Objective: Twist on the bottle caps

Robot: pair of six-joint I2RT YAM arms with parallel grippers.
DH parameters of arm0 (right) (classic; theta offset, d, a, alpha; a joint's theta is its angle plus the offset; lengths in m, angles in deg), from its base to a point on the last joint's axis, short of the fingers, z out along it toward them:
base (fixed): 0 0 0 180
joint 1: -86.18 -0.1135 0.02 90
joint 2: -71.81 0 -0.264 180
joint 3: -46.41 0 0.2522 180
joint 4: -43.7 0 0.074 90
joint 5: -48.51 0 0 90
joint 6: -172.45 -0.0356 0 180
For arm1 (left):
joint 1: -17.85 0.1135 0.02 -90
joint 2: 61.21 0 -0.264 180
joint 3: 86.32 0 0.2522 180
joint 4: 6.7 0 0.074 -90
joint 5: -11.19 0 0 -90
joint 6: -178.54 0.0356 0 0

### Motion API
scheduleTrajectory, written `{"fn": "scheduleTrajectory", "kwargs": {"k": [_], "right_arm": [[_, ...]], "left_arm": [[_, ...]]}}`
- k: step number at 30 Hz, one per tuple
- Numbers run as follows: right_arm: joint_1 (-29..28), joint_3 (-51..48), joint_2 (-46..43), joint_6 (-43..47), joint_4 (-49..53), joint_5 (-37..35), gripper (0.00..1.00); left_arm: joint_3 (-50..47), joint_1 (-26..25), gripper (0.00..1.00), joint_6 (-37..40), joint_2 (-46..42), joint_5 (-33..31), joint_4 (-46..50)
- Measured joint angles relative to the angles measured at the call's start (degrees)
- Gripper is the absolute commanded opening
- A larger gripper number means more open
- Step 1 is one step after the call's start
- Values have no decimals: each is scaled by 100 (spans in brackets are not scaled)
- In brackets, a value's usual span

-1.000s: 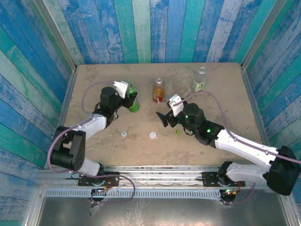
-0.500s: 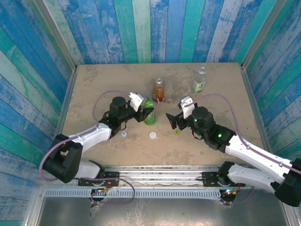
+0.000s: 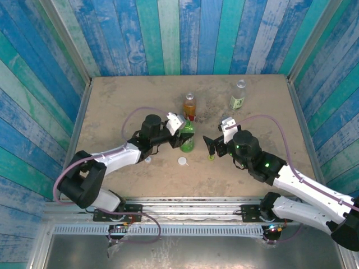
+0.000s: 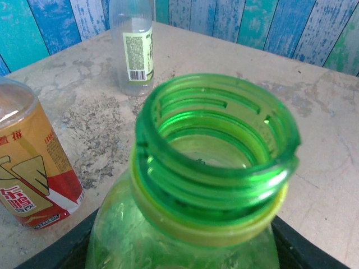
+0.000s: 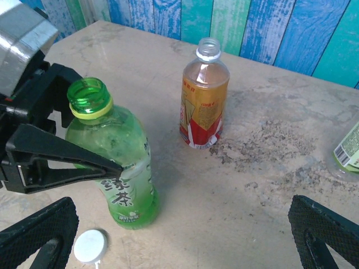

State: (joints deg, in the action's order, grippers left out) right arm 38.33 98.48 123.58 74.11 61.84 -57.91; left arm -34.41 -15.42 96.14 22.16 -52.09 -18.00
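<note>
Progress stands at the very start: none of the three bottles wears a cap. From the left, one white cap [image 3: 147, 159] lies loose on the bench [image 3: 112, 101]. A second white cap [image 3: 183, 161] lies near the foot of the green bottle [image 3: 188, 141], and the yellow-green cap [image 3: 211, 157] lies further right, close under the right claw [image 3: 213, 147]. The green bottle stands upright near the middle, its threaded neck open. The amber bottle [image 3: 190, 106] just behind it and the clear bottle [image 3: 238, 95] at the back right are open-mouthed too. All three caps are therefore left to pick up, seat and turn. Judging by the grip, the green bottle looks like the first to be capped.

The left arm reaches low across the bench toward the centre. The left claw [image 3: 184, 137] is drawn in narrow on the green bottle's body, below the shoulder, with a finger on either side keeping it upright. From the right wrist view the bottle seems to rest on the bench. The right arm stretches in from its base with the wrist tipped down. Its claw is spread wide and empty, facing the green bottle.
</note>
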Motion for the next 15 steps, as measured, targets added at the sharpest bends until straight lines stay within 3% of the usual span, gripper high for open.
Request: {"fn": "scheduleTrajectory", "kwargs": {"k": [6,10,15], "right_arm": [[0,0,2,-39,63,-17,100],[2,0,7,-63,74,-20,100],[4,0,66,-68,79,-50,100]], "left_arm": [[31,0,57,35,184,13,-195],[31,0,63,33,256,22,-356],[26,-7,92,-9,273,22,-494]]}}
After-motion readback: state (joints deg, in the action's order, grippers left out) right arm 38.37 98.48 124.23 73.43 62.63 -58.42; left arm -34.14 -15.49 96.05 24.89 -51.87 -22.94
